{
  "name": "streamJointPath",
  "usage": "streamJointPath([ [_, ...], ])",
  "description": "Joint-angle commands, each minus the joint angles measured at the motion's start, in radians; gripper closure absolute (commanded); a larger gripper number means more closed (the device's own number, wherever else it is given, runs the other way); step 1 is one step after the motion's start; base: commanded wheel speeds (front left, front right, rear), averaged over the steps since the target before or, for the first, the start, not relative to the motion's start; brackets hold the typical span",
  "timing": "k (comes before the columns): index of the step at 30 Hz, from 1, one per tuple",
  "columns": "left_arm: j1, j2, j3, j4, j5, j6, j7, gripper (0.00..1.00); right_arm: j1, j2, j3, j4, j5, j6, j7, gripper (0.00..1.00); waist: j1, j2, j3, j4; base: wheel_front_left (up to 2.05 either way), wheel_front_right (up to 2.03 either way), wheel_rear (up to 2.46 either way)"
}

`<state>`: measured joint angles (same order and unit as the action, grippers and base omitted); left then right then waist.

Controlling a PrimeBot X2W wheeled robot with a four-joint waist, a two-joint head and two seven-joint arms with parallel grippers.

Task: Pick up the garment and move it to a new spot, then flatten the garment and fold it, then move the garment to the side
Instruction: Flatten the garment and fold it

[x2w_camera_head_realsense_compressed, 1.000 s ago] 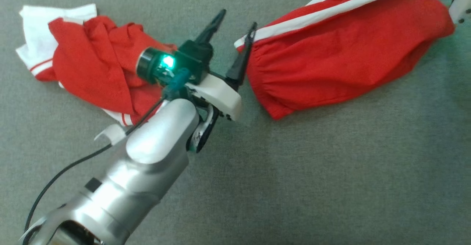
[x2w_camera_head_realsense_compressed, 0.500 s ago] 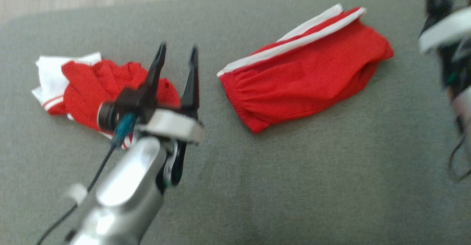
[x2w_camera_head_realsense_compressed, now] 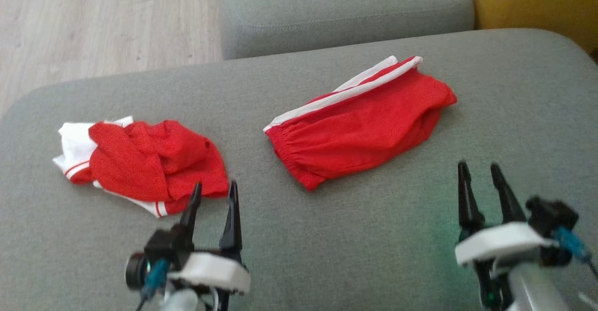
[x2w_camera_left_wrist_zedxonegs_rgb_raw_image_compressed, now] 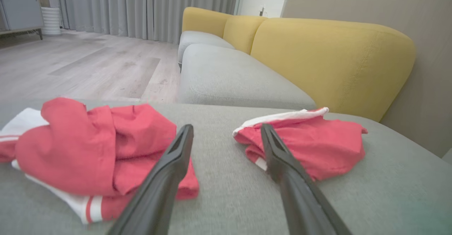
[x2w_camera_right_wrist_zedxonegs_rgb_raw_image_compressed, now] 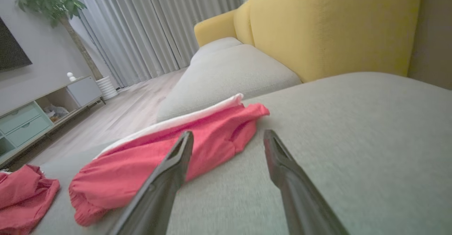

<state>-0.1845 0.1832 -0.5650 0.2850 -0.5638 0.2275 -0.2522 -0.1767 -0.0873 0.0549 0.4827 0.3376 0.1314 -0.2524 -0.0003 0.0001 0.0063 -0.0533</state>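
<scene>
Folded red shorts (x2w_camera_head_realsense_compressed: pixel 364 119) with white side stripes lie flat on the grey sofa cushion (x2w_camera_head_realsense_compressed: pixel 327 236), right of centre. A crumpled red and white garment (x2w_camera_head_realsense_compressed: pixel 140 161) lies at the left. My left gripper (x2w_camera_head_realsense_compressed: pixel 215 189) is open at the lower left, its tips just near the crumpled garment's front edge, holding nothing. At the lower right my right gripper (x2w_camera_head_realsense_compressed: pixel 479 168) stands open and empty, nearer me than the shorts. The left wrist view has the crumpled garment (x2w_camera_left_wrist_zedxonegs_rgb_raw_image_compressed: pixel 91 146) left and the shorts (x2w_camera_left_wrist_zedxonegs_rgb_raw_image_compressed: pixel 310 143) right of my open fingers. The right wrist view shows the shorts (x2w_camera_right_wrist_zedxonegs_rgb_raw_image_compressed: pixel 169 150).
A second grey seat cushion (x2w_camera_head_realsense_compressed: pixel 341 7) lies beyond the one in front. Pale wood floor (x2w_camera_head_realsense_compressed: pixel 93 21) is at the upper left and a yellow backrest (x2w_camera_head_realsense_compressed: pixel 537 3) at the upper right. Bare cushion stretches across the front.
The head camera has tilted up and back, showing floor and more sofa. My left gripper has pulled back from the shorts toward the lower left. My right gripper has come into the lower right.
</scene>
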Motion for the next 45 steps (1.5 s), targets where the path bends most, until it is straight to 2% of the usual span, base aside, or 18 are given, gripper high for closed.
streamJointPath([
  [1, 0.008, -0.007, 0.064, -0.04, 0.027, -0.01, -0.009, 0.0, 0.018, 0.015, 0.001, -0.064, -0.023, -0.001, -0.009, 0.0, 0.0003, -0.0001, -0.009, -0.008, 0.0, 0.0, 0.0],
  [8, 0.074, -0.05, 0.126, -0.042, 0.09, -0.057, -0.009, 0.0, 0.097, 0.036, -0.017, -0.148, -0.049, -0.001, 0.02, 0.0, 0.0003, -0.0001, -0.005, -0.008, 0.0, 0.0, 0.0],
  [12, 0.06, -0.067, 0.132, -0.035, 0.125, -0.081, -0.009, 0.0, 0.094, 0.037, -0.028, -0.183, -0.045, -0.001, 0.041, 0.0, 0.0003, -0.0001, 0.02, 0.006, 0.0, 0.0, 0.0],
  [17, 0.026, -0.085, 0.139, -0.033, 0.159, -0.098, -0.009, 0.0, 0.027, 0.037, -0.06, -0.21, -0.068, -0.001, 0.078, 0.0, 0.0003, -0.0001, 0.073, 0.029, 0.0, 0.0, 0.0],
  [21, -0.008, -0.095, 0.133, -0.027, 0.18, -0.11, -0.009, 0.0, -0.086, 0.02, -0.116, -0.194, -0.084, -0.001, 0.141, 0.0, 0.0003, -0.0001, 0.123, 0.054, 0.0, 0.0, 0.0],
  [26, -0.05, -0.104, 0.129, -0.025, 0.197, -0.117, -0.009, 0.0, -0.275, -0.037, -0.2, -0.085, -0.112, -0.001, 0.248, 0.0, 0.0003, -0.0001, 0.193, 0.09, 0.0, 0.0, 0.0],
  [33, -0.108, -0.119, 0.112, -0.022, 0.209, -0.126, -0.009, 0.0, -0.516, -0.113, -0.316, 0.174, -0.142, -0.001, 0.384, 0.0, 0.0003, -0.0001, 0.278, 0.147, 0.0, 0.0, 0.0],
  [40, -0.141, -0.128, 0.097, -0.023, 0.211, -0.127, -0.009, 0.0, -0.628, -0.171, -0.268, 0.388, -0.127, -0.001, 0.45, 0.0, 0.0003, -0.0001, 0.319, 0.183, 0.0, 0.0, 0.0],
  [45, -0.152, -0.13, 0.092, -0.024, 0.212, -0.125, -0.01, 0.0, -0.664, -0.194, -0.191, 0.487, -0.101, -0.001, 0.478, 0.0, 0.0003, -0.0001, 0.334, 0.193, 0.0, 0.0, 0.0],
])
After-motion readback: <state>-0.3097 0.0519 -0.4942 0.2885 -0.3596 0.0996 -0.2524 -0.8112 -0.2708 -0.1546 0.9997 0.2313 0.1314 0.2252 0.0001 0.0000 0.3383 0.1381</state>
